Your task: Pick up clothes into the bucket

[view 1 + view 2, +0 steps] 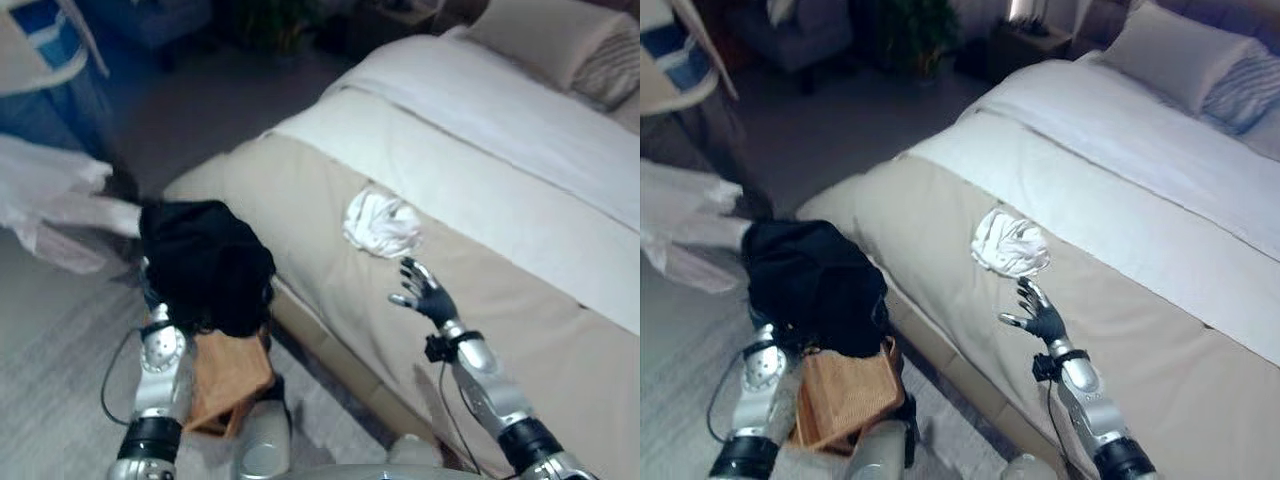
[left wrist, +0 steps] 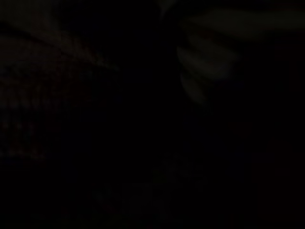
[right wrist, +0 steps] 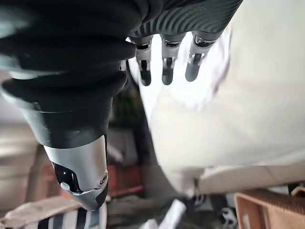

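A black garment [image 1: 205, 262] hangs bunched over the top of a brown woven basket [image 1: 228, 385] on the floor beside the bed. My left arm [image 1: 162, 352] reaches up into that garment, which covers the hand. A crumpled white cloth [image 1: 382, 222] lies on the beige bed cover. My right hand [image 1: 428, 295] hovers open just short of it, a little above the cover, holding nothing. In the right wrist view its straight fingers [image 3: 164, 71] point toward the white cloth [image 3: 200, 90], and a corner of the basket [image 3: 267, 210] shows below.
The bed [image 1: 520, 330] runs diagonally across the right side, with a white sheet and pillows [image 1: 560, 40] at its far end. Its near edge stands right beside the basket. A person's pale-sleeved arm reaches in from the left to the black garment.
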